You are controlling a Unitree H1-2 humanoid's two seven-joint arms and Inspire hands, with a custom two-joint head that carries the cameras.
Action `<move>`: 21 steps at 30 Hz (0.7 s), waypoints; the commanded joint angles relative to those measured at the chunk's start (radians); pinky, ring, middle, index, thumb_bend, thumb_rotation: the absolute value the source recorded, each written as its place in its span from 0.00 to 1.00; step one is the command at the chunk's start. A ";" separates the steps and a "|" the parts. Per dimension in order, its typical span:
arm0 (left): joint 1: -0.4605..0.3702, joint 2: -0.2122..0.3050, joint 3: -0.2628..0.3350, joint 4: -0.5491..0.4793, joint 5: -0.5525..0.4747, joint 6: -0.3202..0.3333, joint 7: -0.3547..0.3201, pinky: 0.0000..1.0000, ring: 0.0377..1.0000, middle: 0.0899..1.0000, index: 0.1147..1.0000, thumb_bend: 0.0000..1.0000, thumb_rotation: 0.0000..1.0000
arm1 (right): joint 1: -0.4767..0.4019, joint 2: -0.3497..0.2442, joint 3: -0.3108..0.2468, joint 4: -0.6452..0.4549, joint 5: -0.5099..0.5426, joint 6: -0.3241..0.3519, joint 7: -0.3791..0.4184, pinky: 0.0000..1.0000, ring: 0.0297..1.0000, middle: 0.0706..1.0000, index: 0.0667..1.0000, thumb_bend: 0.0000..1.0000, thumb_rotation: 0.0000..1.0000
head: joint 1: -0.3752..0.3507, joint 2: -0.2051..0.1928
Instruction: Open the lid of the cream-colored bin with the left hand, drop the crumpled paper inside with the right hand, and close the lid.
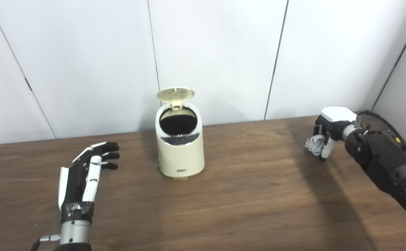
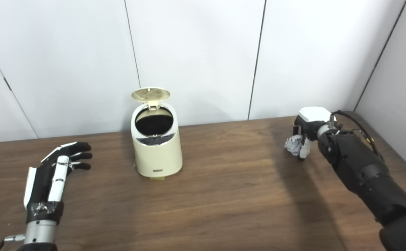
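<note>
- Cream-colored bin [image 1: 180,153] stands on the table [image 1: 244,195], lid [image 1: 175,93] up.
- Left hand [image 1: 84,172] is empty, fingers spread.
- Right hand [image 1: 328,130] apparently clasps the crumpled paper [image 1: 314,144].

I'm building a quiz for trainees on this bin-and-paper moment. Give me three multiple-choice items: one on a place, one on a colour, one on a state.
1. Where is the crumpled paper?
A. inside the bin
B. in the right hand
C. lying on the table beside the left hand

2. What colour is the bin?
A. cream
B. blue
C. black

3. How does the lid stand?
A. shut flat
C. taken off and lying on the table
B. swung up and open

Answers:
1 B, the right hand is closed around the paper, far right of the bin.
2 A, its wall is cream.
3 C, the lid stands raised behind the dark opening, while the left hand is held open above the table.
</note>
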 commanded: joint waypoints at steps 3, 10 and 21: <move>-0.028 0.003 -0.001 -0.031 -0.003 -0.029 0.003 0.55 0.63 0.65 0.63 0.31 0.83 | -0.020 -0.007 -0.010 0.002 -0.003 0.011 -0.024 0.40 0.46 0.41 0.47 0.53 0.00 | 0.000 0.002; -0.029 0.006 -0.001 -0.029 -0.006 -0.024 0.000 0.56 0.64 0.66 0.64 0.31 0.83 | -0.003 -0.019 -0.018 -0.093 -0.003 0.024 0.005 0.39 0.46 0.41 0.47 0.53 0.00 | -0.003 0.003; -0.033 0.002 -0.004 -0.017 -0.010 -0.040 0.001 0.56 0.64 0.66 0.64 0.32 0.82 | -0.068 -0.014 0.004 -0.174 -0.079 0.154 0.136 0.29 0.36 0.44 0.45 0.53 0.00 | -0.008 0.001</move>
